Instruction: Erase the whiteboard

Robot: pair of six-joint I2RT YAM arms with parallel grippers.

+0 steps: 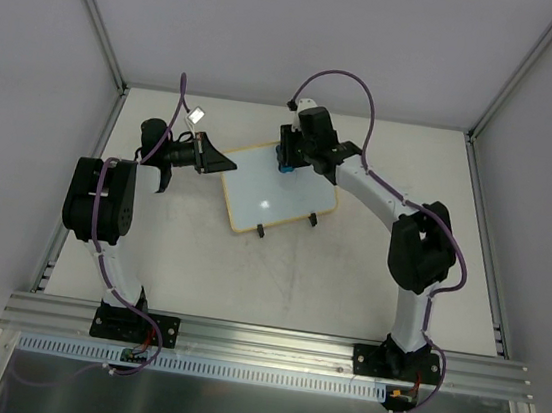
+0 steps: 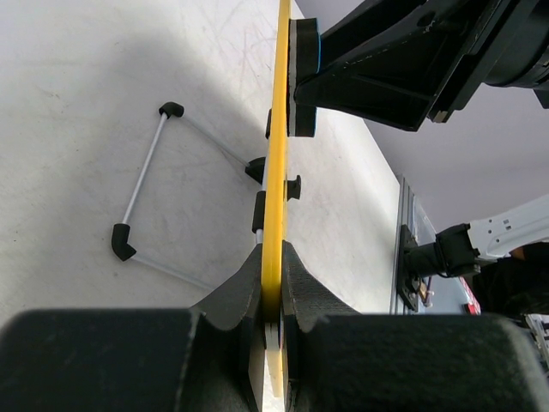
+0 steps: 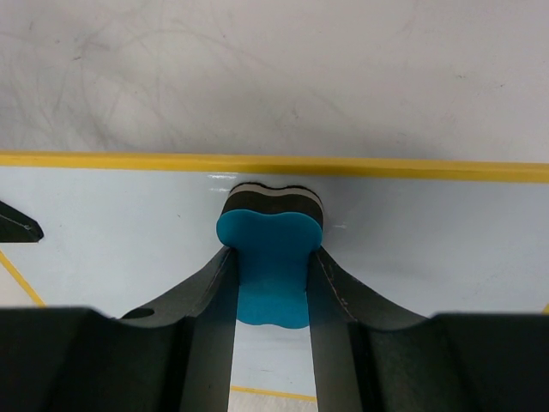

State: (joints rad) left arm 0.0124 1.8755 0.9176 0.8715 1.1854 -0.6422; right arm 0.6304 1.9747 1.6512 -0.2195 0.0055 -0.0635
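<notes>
The whiteboard (image 1: 277, 195), white with a pale-yellow frame, lies tilted at mid-table. My left gripper (image 1: 223, 163) is shut on its left corner. In the left wrist view the yellow frame (image 2: 276, 154) runs edge-on between the pinching jaws of my left gripper (image 2: 273, 268). My right gripper (image 1: 290, 156) is shut on a blue eraser (image 1: 287, 161) at the board's far edge. In the right wrist view the blue eraser (image 3: 270, 253) sits between the fingers of my right gripper (image 3: 272, 266), its dark felt face against the white surface (image 3: 120, 232) just below the yellow frame (image 3: 386, 169). I see no scribble.
Two black clip feet (image 1: 261, 231) (image 1: 314, 218) stick out along the board's near edge. A white wire stand with black corner caps (image 2: 146, 184) shows on the board's underside. Metal frame rails (image 1: 259, 341) run along the table's near edge and sides.
</notes>
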